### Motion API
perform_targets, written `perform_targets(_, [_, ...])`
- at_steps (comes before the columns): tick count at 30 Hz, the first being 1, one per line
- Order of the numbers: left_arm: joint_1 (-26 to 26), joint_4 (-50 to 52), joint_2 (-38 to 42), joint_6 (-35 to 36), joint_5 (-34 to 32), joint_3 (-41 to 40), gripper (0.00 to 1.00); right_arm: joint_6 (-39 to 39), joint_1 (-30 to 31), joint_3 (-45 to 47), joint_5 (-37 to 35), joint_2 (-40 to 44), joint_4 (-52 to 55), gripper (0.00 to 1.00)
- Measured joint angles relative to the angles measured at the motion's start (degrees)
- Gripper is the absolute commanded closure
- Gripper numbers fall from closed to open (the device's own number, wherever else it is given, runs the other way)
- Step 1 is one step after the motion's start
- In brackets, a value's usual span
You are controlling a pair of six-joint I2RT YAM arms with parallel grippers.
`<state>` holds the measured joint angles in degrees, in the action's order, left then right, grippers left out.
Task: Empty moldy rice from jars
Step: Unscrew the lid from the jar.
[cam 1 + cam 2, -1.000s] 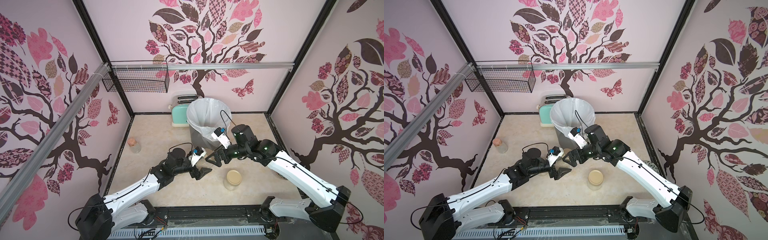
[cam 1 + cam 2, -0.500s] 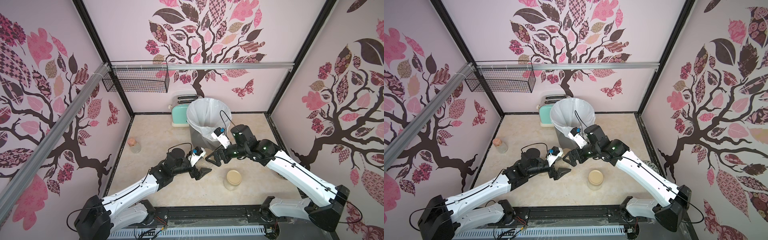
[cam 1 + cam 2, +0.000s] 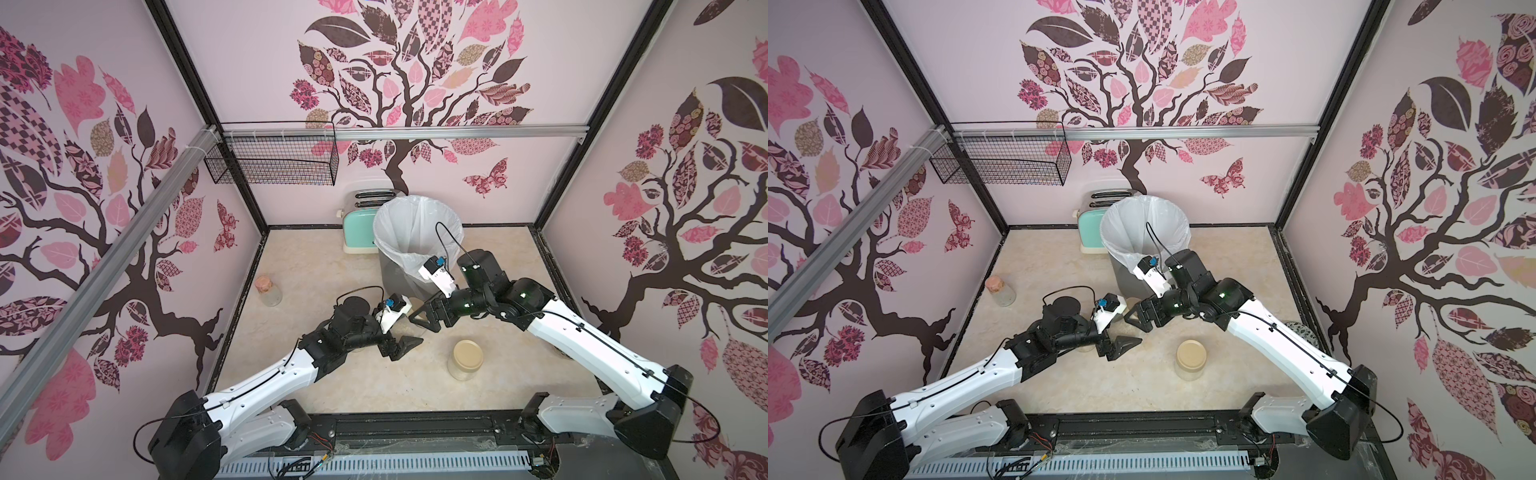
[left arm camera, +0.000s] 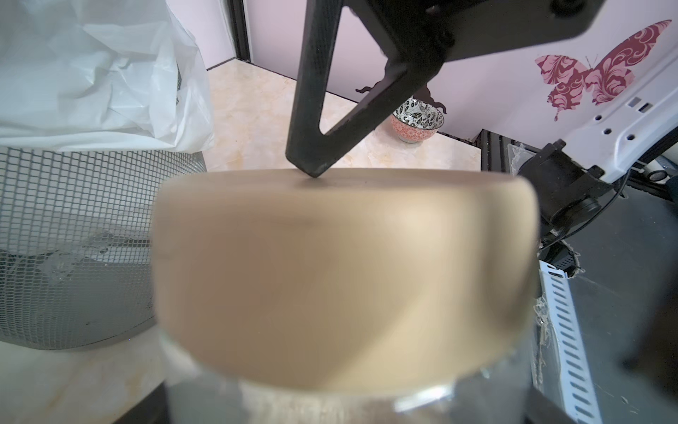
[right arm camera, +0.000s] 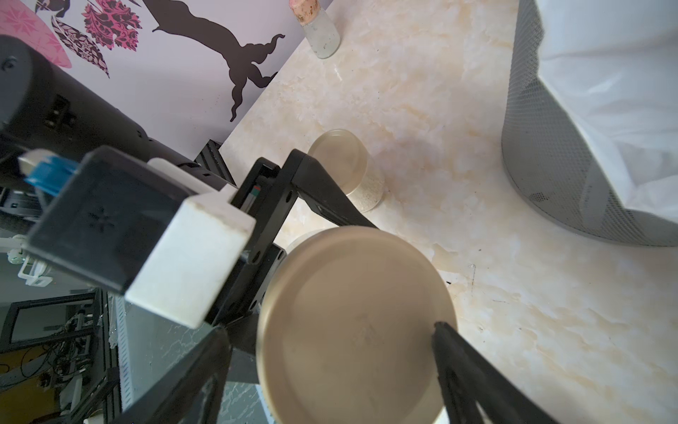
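With the left jaws clasped on the glass body of the jar [image 4: 367, 407], which is just at 6 o'clock of the bin [image 3: 390, 274], the right jaws, wide open astride its beige lid [image 5: 356, 323], should centre on it, close evenly and then unscrew.
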<state>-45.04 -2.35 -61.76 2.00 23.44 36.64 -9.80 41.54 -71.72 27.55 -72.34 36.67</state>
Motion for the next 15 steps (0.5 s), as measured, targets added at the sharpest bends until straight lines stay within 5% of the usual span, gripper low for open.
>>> perform_targets(15, [0.04, 1.29, 0.0, 0.2, -0.26, 0.0, 0.3, 0.79, 0.0, 1.09, -0.2, -0.37, -1.16, 0.02])
